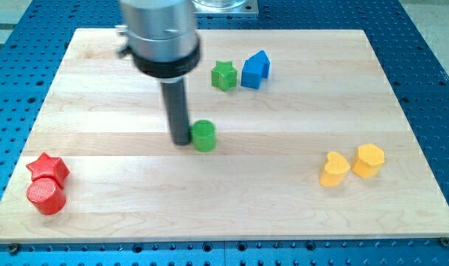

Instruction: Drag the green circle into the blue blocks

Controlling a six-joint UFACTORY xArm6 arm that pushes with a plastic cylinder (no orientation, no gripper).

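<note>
The green circle [204, 136] lies near the middle of the wooden board [283, 207]. My tip [181, 140] rests on the board right against the circle's left side. Two blue blocks [255, 69], a cube and a triangle just behind it, stand toward the view's top, right of centre. A green star [224, 75] sits just to their left, touching or nearly touching the cube. The blue blocks are up and to the right of the green circle.
A red star [48, 168] and a red cylinder [46, 196] sit at the view's lower left. A yellow heart-like block [333, 169] and a yellow hexagon [369, 159] sit at the right. The arm's grey housing [159, 33] hangs over the top left.
</note>
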